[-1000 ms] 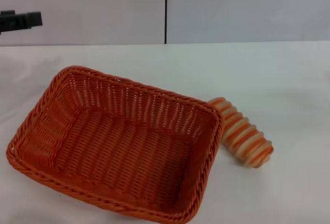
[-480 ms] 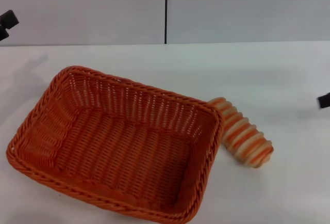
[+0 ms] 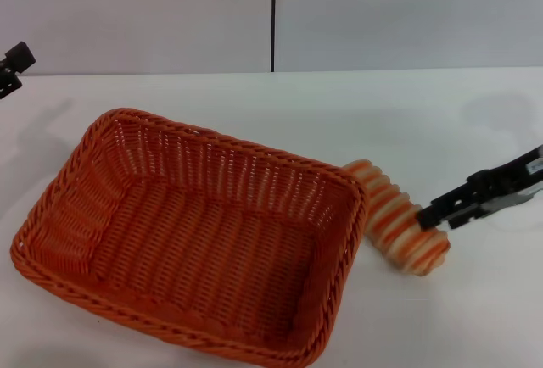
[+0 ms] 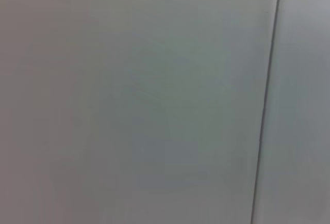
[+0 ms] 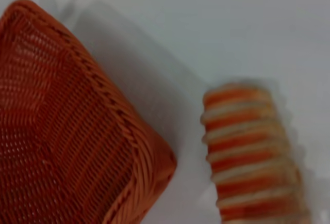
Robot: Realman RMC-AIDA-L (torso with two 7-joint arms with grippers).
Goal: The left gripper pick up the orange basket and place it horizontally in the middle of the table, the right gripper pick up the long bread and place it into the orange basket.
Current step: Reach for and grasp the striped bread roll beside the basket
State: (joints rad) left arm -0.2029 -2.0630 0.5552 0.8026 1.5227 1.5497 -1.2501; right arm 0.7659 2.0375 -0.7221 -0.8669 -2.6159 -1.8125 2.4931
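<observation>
orange basket [image 3: 191,236] sits on the white surface [image 3: 280,114], empty, slightly askew; bread not yet placed in it. long bread [image 3: 397,228] lies just beside its right rim, not yet lifted. right claw [image 3: 441,213] at the bread's near end, grip state cannot tell. left claw [image 3: 12,64] parked far left, state cannot tell.

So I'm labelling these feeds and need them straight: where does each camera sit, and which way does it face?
Head view: on the robot's head, looking forward and down at the orange basket, the long bread and the table; the right gripper reaches the bread, the left gripper sits at the left edge.
Left wrist view: faces only the grey wall; no fingers show.
Right wrist view: looks down on basket and bread; no fingers show.
Shared: head and right wrist views both show basket and bread.
</observation>
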